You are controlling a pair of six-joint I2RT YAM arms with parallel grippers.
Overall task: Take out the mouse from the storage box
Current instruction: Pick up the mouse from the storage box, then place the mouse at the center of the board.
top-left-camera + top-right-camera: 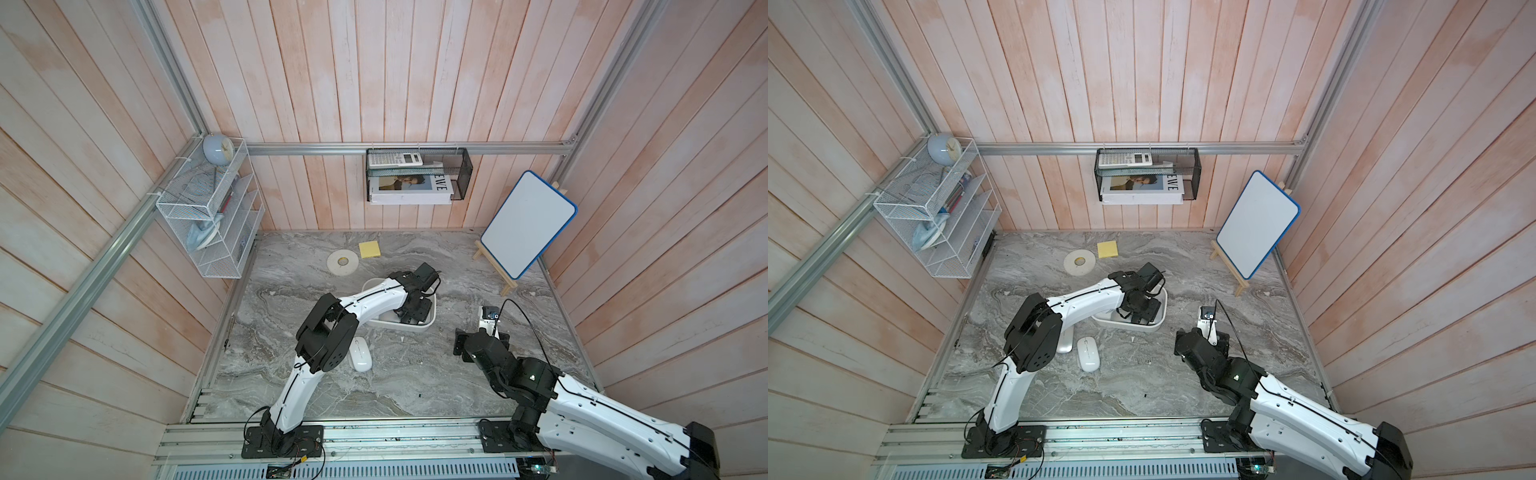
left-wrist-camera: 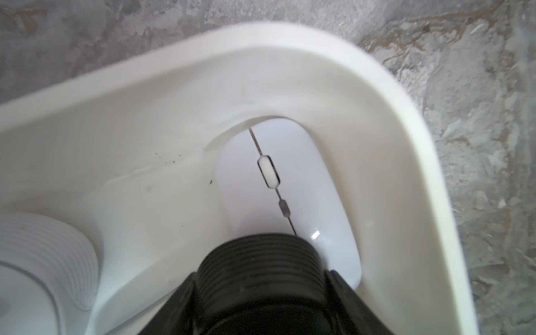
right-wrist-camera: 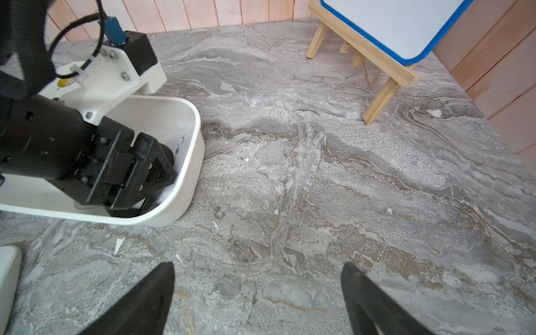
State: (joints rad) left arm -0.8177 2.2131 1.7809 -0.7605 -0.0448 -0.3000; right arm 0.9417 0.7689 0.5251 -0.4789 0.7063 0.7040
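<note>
The white storage box (image 1: 417,328) (image 1: 1144,327) sits mid-table. My left gripper (image 1: 411,314) (image 1: 1140,314) reaches down into it. In the left wrist view a white mouse (image 2: 293,179) with a scroll wheel lies flat in the rounded corner of the storage box (image 2: 406,139). A black ribbed cylinder (image 2: 258,261) fills the gap between the left gripper's (image 2: 261,272) jaws and covers the mouse's near end. Both jaws press against its sides. My right gripper (image 3: 256,265) (image 1: 482,332) hovers open over bare table to the right of the box (image 3: 188,162).
Another white mouse (image 1: 360,353) (image 1: 1088,353) lies on the table near the left arm's elbow. A white ridged thing (image 2: 43,255) sits inside the box. A tape roll (image 1: 342,262), yellow sticky notes (image 1: 371,249) and a whiteboard on an easel (image 1: 528,224) stand behind.
</note>
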